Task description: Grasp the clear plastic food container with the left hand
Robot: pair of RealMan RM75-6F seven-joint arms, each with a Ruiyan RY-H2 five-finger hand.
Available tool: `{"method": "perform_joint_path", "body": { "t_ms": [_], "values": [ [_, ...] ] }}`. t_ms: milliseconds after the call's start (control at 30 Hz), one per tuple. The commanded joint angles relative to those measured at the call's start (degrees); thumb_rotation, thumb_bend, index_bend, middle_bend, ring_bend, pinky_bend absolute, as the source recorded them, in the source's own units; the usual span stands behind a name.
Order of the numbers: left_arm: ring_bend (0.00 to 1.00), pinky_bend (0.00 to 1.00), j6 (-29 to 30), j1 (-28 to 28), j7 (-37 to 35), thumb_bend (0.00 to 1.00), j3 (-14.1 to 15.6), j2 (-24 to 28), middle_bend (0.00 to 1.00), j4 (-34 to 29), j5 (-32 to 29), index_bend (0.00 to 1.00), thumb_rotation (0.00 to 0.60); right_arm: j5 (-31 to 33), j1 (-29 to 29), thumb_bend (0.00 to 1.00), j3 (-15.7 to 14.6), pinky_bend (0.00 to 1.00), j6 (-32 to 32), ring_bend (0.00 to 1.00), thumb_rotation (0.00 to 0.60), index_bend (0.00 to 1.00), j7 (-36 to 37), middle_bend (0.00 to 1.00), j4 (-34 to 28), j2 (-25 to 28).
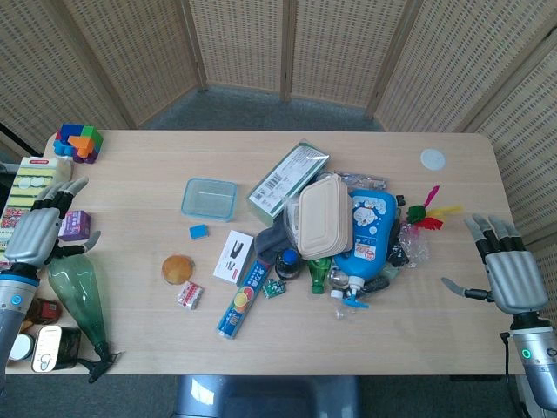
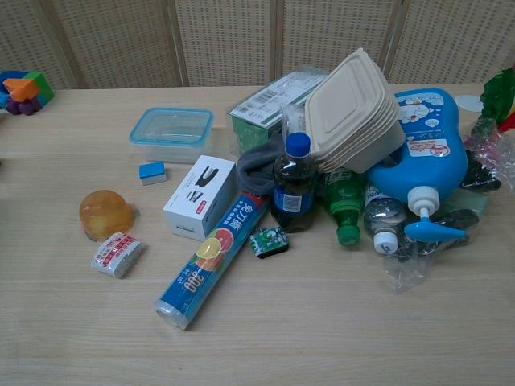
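The clear plastic food container (image 1: 209, 198) with a blue rim lies flat on the table, left of the central pile; in the chest view the container (image 2: 172, 131) sits at the upper left. My left hand (image 1: 38, 228) hovers at the table's far left edge, fingers spread, holding nothing, well to the left of the container. My right hand (image 1: 507, 269) is at the far right edge, fingers spread and empty. Neither hand shows in the chest view.
A pile right of the container holds a green packet (image 1: 287, 181), beige clamshell boxes (image 1: 324, 215), a blue detergent bottle (image 1: 369, 231) and drink bottles. Nearer me lie a white stapler box (image 1: 233, 257), blue eraser (image 1: 199, 231), orange ball (image 1: 177, 269) and foil roll (image 1: 244, 300). A green bottle (image 1: 78, 296) lies by the left hand.
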Motion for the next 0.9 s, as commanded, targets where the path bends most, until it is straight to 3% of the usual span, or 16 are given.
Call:
{"method": "perform_joint_path", "body": {
  "t_ms": [33,333,500,633,767,900],
  "values": [
    [0.0,0.0,-0.16,-0.08,0.11,0.36,0.02,-0.09,0.0,0.06,-0.02,0.0,0.444,-0.05,0.03,0.17,-0.03,0.0,0.01,0.0,0.266,0.0,0.17,0.03,0.05,-0.07],
    [0.0,0.0,-1.65,-0.94,0.63,0.36,-0.07,-0.29,0.0,0.71,-0.31,0.0,0.44,-0.46,0.01,0.17,-0.17,0.0,0.34,0.0,0.267,0.0,0.75,0.03,-0.1,-0.1],
    [0.0,0.0,-3.63,-2.31,1.94,0.32,-0.03,-0.91,0.0,1.66,-0.8,0.0,0.387,-0.51,-0.32,0.18,-0.27,0.0,0.83,0.0,0.263,0.0,0.76,0.03,-0.42,0.2],
    [0.0,0.0,-9.24,-5.49,5.34,0.27,0.49,-1.97,0.0,4.13,-3.03,0.0,0.348,-0.85,-0.37,0.18,-0.28,0.0,1.08,0.0,0.264,0.0,0.81,0.03,-0.95,0.82],
    [0.0,0.0,-16.07,-10.35,10.2,0.26,0.58,-4.24,0.0,8.63,-6.92,0.0,0.348,-1.47,-0.42,0.18,-0.24,0.0,1.66,0.0,0.266,0.0,0.78,0.03,-1.8,1.54],
    [0.0,0.0,-20.64,-15.18,14.36,0.26,0.46,-8.68,0.0,14.61,-9.92,0.0,0.422,-1.99,-0.86,0.17,-0.36,0.0,2.54,0.0,0.264,0.0,0.5,0.03,-2.9,2.37]
  ]
}}
